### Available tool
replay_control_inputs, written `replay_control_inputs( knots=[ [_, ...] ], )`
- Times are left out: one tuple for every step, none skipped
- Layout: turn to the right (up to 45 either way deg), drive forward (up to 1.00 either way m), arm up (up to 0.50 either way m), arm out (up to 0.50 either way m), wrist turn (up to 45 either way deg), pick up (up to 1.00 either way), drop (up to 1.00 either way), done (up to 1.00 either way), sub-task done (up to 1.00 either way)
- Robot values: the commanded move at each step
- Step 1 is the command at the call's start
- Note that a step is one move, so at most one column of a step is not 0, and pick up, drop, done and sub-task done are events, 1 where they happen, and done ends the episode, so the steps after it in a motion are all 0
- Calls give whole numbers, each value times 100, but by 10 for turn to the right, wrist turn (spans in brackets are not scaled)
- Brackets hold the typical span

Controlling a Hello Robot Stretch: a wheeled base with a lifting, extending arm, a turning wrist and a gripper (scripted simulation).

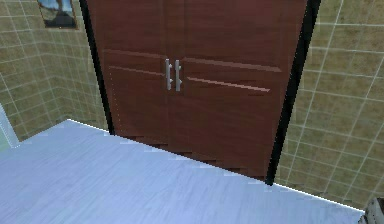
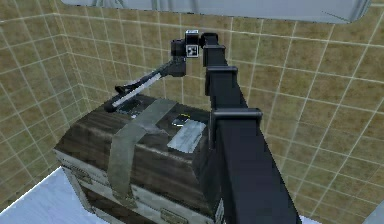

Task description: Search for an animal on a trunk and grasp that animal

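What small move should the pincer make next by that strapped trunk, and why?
Probably shift the pincer toward the arm side view's right. Its fingertips sit near the trunk's far left corner, while a small dark blob, possibly the animal, lies on the lid close beside the arm. I cannot tell whether the pincer holds anything.

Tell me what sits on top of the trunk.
On the trunk lie a grey strap, a pale flat patch and a small dark blob, too small to name. The arm covers the top at the arm side view's right, and the claw hides a strip.
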Motion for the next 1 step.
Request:
replay_control_inputs(
  knots=[
    [0,0,0,0,450,0,0,0,0]
  ],
)
